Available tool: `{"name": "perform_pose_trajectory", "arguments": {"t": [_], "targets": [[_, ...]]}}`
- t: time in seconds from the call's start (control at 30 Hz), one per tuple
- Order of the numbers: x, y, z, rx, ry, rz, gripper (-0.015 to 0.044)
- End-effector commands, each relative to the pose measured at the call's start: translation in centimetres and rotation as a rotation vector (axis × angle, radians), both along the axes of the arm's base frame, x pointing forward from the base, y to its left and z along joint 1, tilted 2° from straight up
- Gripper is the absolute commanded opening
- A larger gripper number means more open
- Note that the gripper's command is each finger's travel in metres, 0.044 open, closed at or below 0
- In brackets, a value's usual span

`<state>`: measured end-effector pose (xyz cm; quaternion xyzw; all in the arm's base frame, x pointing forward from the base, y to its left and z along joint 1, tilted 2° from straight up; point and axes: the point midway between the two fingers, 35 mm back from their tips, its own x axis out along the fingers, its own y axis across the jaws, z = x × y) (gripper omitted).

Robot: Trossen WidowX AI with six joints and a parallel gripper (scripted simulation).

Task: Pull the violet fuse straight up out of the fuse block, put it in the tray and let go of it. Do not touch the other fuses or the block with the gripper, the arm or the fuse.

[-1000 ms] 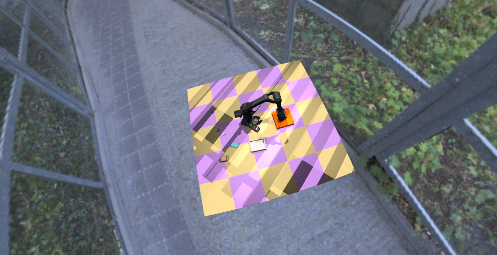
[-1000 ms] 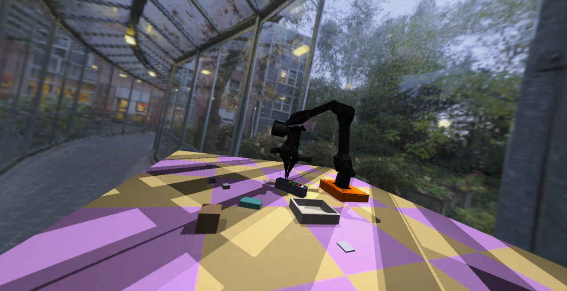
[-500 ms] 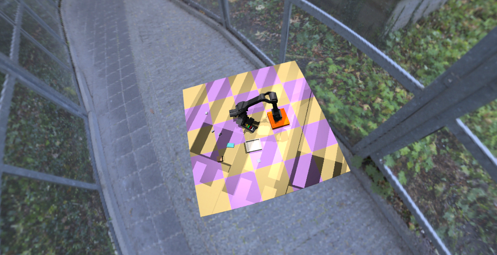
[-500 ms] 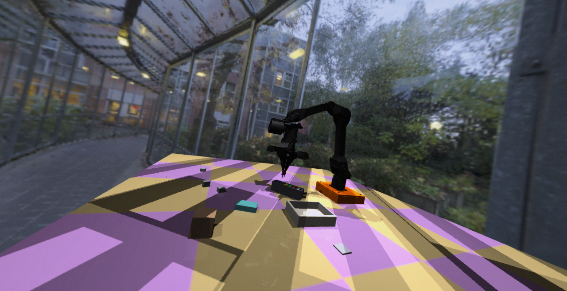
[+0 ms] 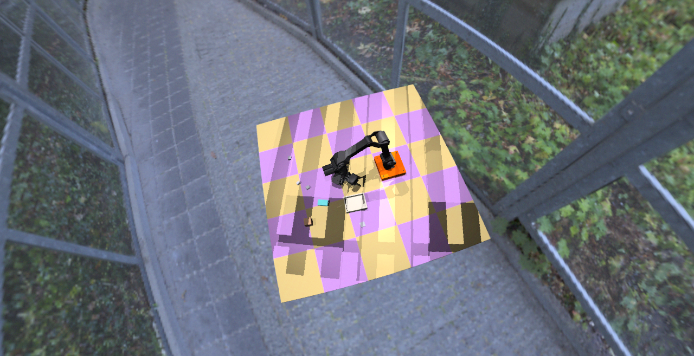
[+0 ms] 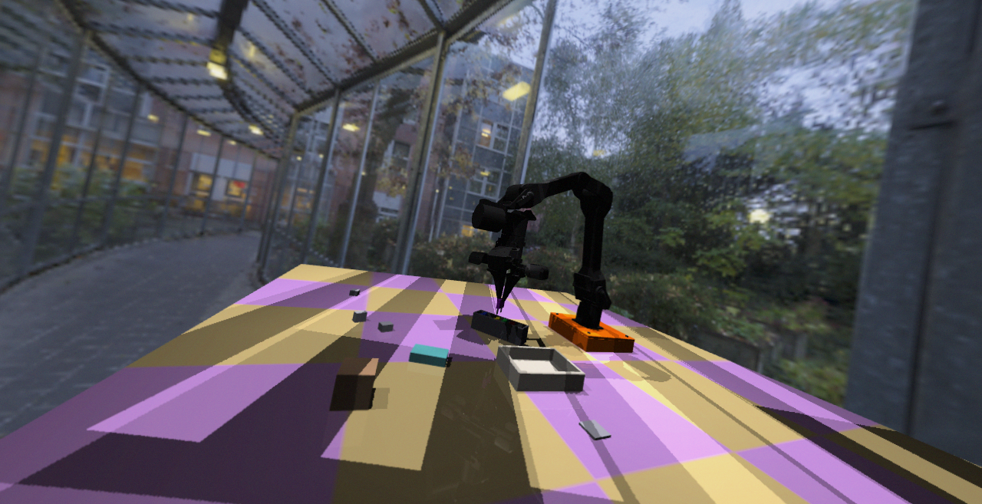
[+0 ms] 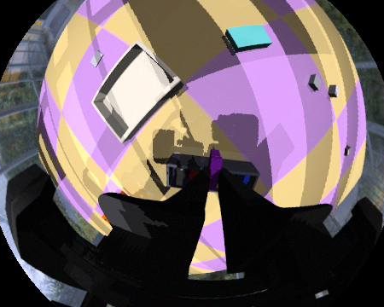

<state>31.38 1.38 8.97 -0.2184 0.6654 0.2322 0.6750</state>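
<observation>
Gripper (image 7: 212,176) is nearly closed on the top of the violet fuse (image 7: 215,160), which looks small, light, stiff and probably slippery, above the fuse block (image 7: 183,170).

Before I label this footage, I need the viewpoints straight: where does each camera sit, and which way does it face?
Top: high overhead, looking down at the checkered table; whole arm shows.
Exterior: low, across the table from the arm, facing its orange base; whole arm shows.
Wrist: behind the gripper, looking down past its fingers, which pinch the violet fuse above the fuse block.
All three show the tray.
</observation>
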Motion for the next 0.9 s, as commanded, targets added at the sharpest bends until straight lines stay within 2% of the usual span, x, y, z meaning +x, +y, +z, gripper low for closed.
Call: {"name": "perform_pose_trajectory", "arguments": {"t": [0.0,0.67,0.87], "targets": [[0.1,2.5,0.1,0.003,0.002,-0.003,0.0000],[-1.7,13.8,0.4,0.016,0.005,-0.002,0.0000],[-2.0,14.7,0.4,0.017,0.006,-0.002,0.0000]]}}
